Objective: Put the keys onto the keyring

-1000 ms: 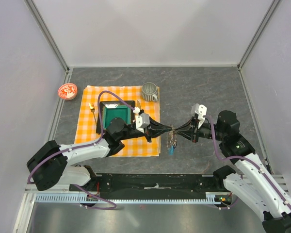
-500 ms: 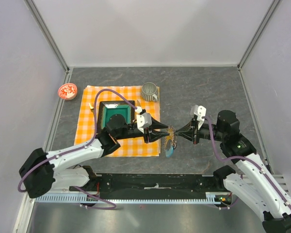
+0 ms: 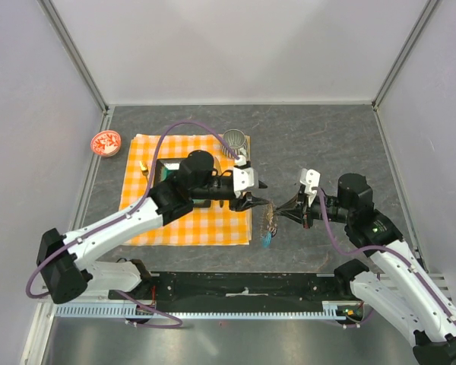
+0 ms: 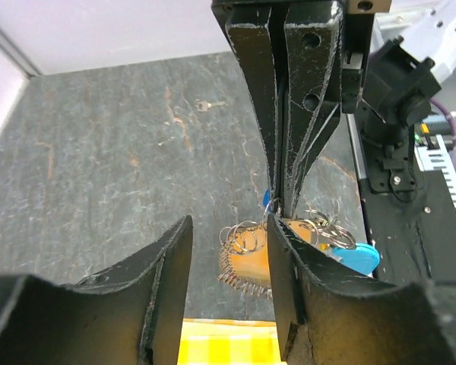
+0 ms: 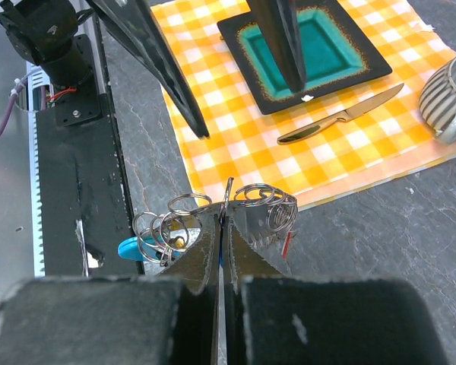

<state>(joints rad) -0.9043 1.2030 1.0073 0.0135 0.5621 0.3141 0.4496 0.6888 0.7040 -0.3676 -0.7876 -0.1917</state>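
My right gripper [image 3: 280,211] [image 5: 225,220] is shut on one thin wire ring of the keyring [image 5: 226,199] and holds the bunch above the table. Several small metal rings [image 5: 167,226] and the cyan crescent tag [image 5: 133,248] hang from it. The tag also shows in the top view [image 3: 267,237] and the left wrist view [image 4: 357,258]. A flat brown piece [image 4: 267,262] hangs among the rings. My left gripper [image 3: 263,195] [image 4: 228,296] is open and empty, just left of the bunch. A gold-coloured fork lies on the cloth.
An orange checked cloth [image 3: 140,220] carries a teal square plate [image 5: 308,49] and a knife [image 5: 338,122]. A ribbed grey cup [image 3: 234,140] stands at the cloth's far right corner. A red bowl [image 3: 105,142] sits at the far left.
My left gripper opened, let go of the bunch and turned almost in place as its arm rose over the plate. My right gripper stayed shut on the ring, almost still.
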